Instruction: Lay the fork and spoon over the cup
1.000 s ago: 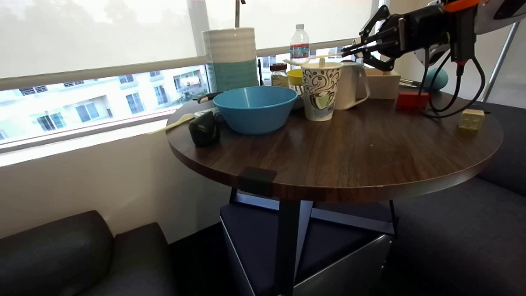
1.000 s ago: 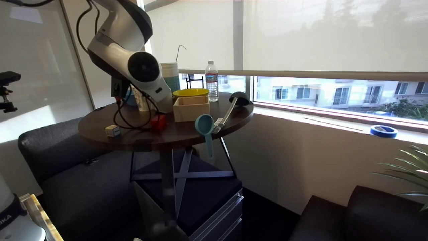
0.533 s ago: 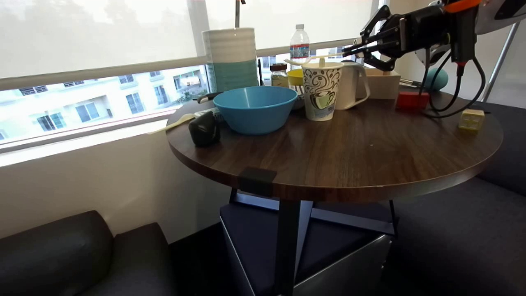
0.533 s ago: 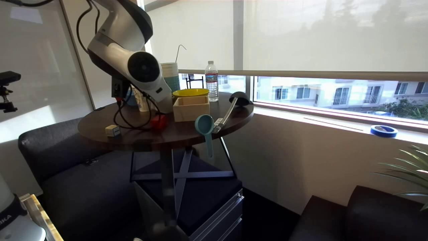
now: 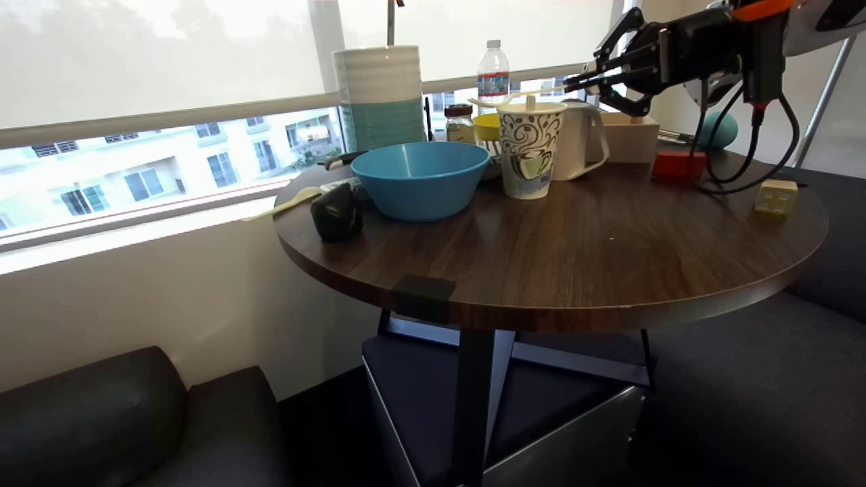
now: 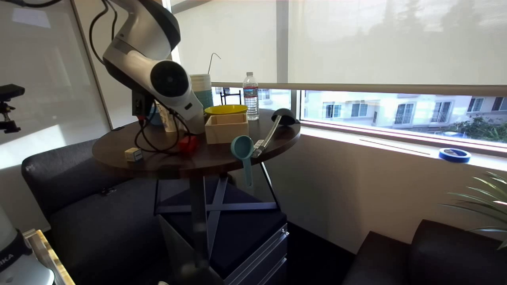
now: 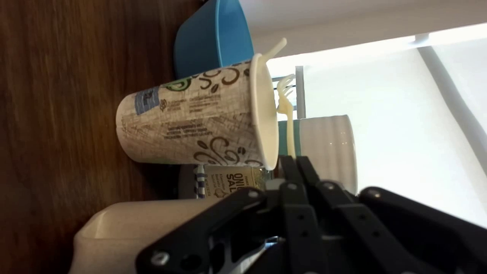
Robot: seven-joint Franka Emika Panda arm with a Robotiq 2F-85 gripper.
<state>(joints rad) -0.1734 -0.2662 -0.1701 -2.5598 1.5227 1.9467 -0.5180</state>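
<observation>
The cup [image 5: 530, 149] is tall, cream-white, with a dark swirl pattern, and stands upright on the table. It also shows in the wrist view [image 7: 198, 118] and partly behind cables in an exterior view [image 6: 170, 120]. My gripper [image 5: 568, 84] is shut on the end of the cream fork's handle. The fork [image 5: 517, 97] lies level just above the cup's rim, tines pointing away. In the wrist view, the fingertips [image 7: 296, 158] pinch the fork [image 7: 290, 121], with a gap to the rim. A cream handle [image 7: 276, 49], possibly the spoon's, sticks out past the rim; its other end is hidden.
A light-blue bowl [image 5: 419, 181] stands beside the cup. A white pitcher [image 5: 575, 142], a wooden box [image 6: 226, 128], a yellow bowl [image 6: 225, 109] and a bottle [image 6: 251, 97] stand close by. A cream utensil [image 5: 291, 203] overhangs the table edge by a black object [image 5: 337, 213].
</observation>
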